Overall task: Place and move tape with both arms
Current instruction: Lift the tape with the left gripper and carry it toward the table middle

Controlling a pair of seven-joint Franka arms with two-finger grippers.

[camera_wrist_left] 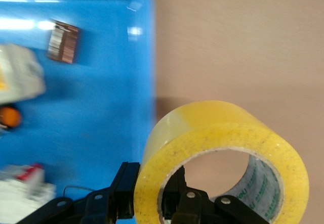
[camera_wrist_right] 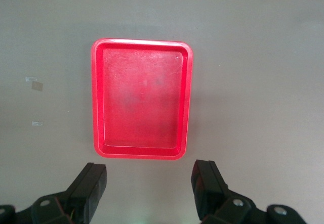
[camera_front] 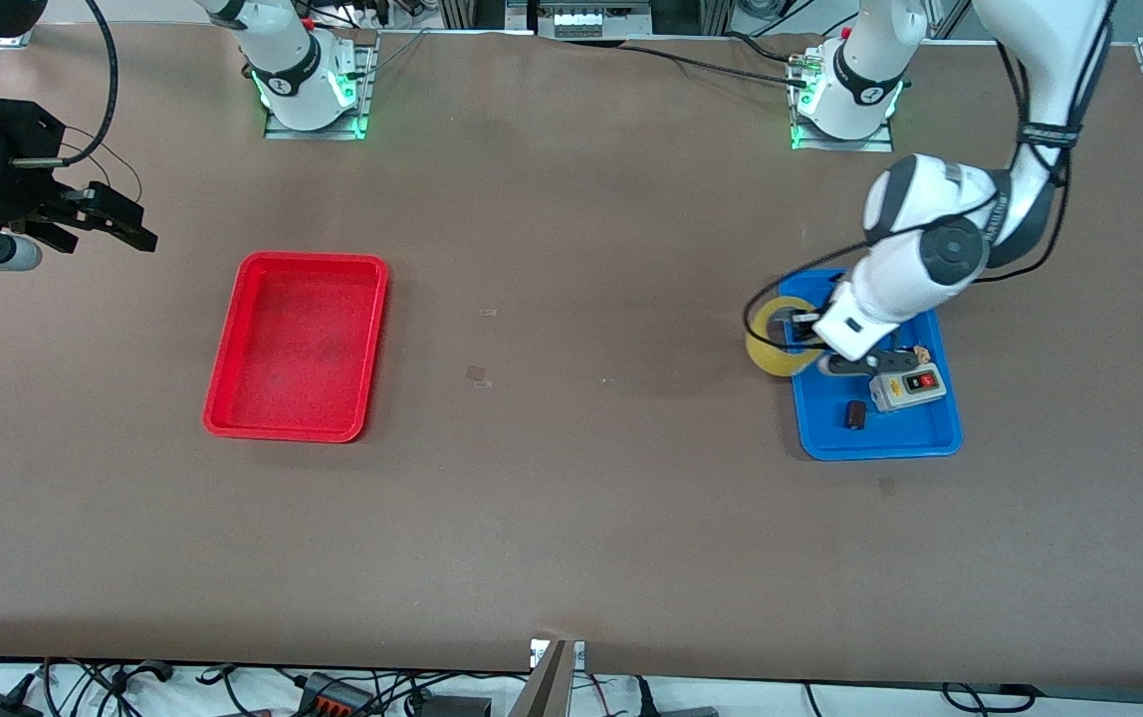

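The yellow tape (camera_front: 776, 344) is a translucent ring held flat in the air over the edge of the blue tray (camera_front: 880, 435) that faces the right arm's end of the table. My left gripper (camera_front: 802, 337) is shut on its wall. In the left wrist view one finger sits inside the hole and the other outside, so the left gripper (camera_wrist_left: 152, 188) pinches the tape (camera_wrist_left: 223, 130). My right gripper (camera_front: 120, 221) waits open over bare table at the right arm's end, beside the red tray (camera_front: 298, 344). In its own view the right gripper (camera_wrist_right: 149, 181) holds nothing.
The blue tray (camera_wrist_left: 101, 107) holds a white switch box (camera_front: 908, 386) with a red button and a small dark cylinder (camera_front: 855, 414). The red tray (camera_wrist_right: 142, 97) has nothing in it. Small bits of tape residue (camera_front: 477, 374) lie mid-table.
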